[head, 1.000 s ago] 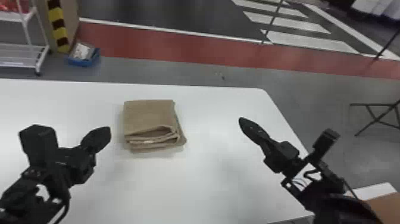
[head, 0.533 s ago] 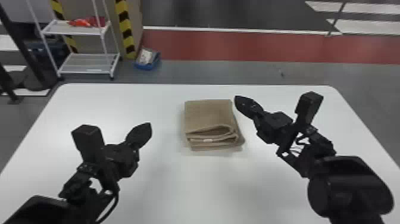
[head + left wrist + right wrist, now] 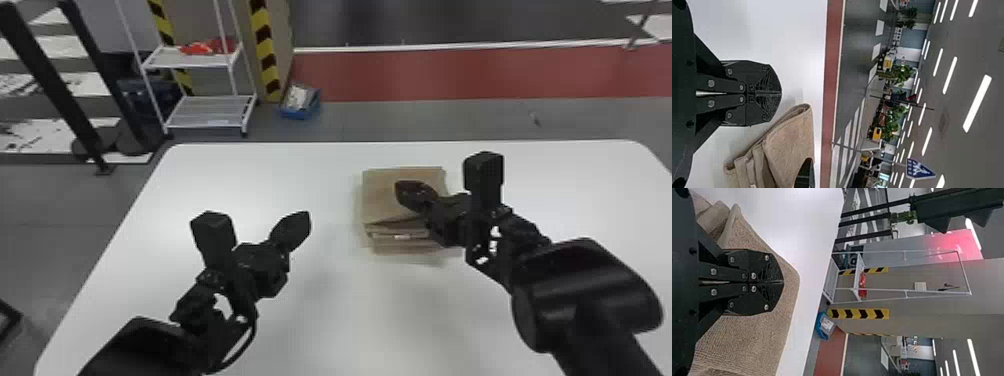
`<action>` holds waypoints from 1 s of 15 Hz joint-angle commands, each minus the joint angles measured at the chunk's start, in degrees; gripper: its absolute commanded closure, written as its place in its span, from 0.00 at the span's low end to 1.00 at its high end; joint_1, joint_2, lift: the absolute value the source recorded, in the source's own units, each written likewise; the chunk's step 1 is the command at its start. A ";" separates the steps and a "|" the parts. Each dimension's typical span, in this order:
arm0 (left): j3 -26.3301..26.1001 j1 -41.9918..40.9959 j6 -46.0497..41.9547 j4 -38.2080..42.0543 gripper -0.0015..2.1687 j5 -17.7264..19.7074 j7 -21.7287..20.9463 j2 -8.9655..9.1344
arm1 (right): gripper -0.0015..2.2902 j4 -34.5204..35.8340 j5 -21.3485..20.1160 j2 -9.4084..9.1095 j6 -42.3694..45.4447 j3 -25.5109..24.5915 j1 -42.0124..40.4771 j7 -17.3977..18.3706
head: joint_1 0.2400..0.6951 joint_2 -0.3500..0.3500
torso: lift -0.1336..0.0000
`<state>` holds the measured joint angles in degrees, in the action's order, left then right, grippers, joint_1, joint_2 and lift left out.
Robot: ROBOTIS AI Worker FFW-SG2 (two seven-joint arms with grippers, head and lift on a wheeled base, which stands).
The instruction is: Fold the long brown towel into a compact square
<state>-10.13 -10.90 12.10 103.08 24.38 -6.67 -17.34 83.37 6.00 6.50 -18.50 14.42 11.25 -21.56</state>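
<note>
Lying on the white, round-cornered table [image 3: 380,320], the long brown fabric towel [image 3: 385,195] forms a compact, roughly square stack. It occupies the far part of the table, about midway along the far edge and near it. Several layers are visible on the side towards the near edge, where a small pale tag [image 3: 401,236] shows among them. The upper layer lies fairly flat, with slanting folds beneath its near side.

The right end effector [image 3: 400,190], black and flat-fingered, is positioned over the towel, its tip in front of the upper layer in the head view. In the right wrist view, the two fingers of the right end effector [image 3: 783,282] are pressed together above the brown fabric, with none of it pinched between them; contact with the upper layer cannot be determined.

The left end effector [image 3: 306,220], of the same form, is over the table to the left of the towel and apart from it. Its fingers, seen meeting along a narrow seam in the left wrist view, are likewise pressed together, with nothing between them.

Beyond the far edge, a white metal rack [image 3: 210,120] carries a red item [image 3: 200,48] on its upper shelf. A blue open box [image 3: 300,112] stands on the grey floor beside the rack, near a panel with yellow-and-black striped edging [image 3: 265,47] and a red floor band [image 3: 450,75].
</note>
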 commanded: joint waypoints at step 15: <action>-0.50 -0.52 0.70 1.07 0.99 0.32 -0.10 0.21 | 0.88 5.14 2.44 1.06 -2.38 -5.90 -10.10 -1.55 | 1.00 0.57 | 0.07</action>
<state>-10.61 -11.36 12.79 104.00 24.77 -6.76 -17.13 88.22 8.36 7.54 -20.94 8.58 1.80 -23.11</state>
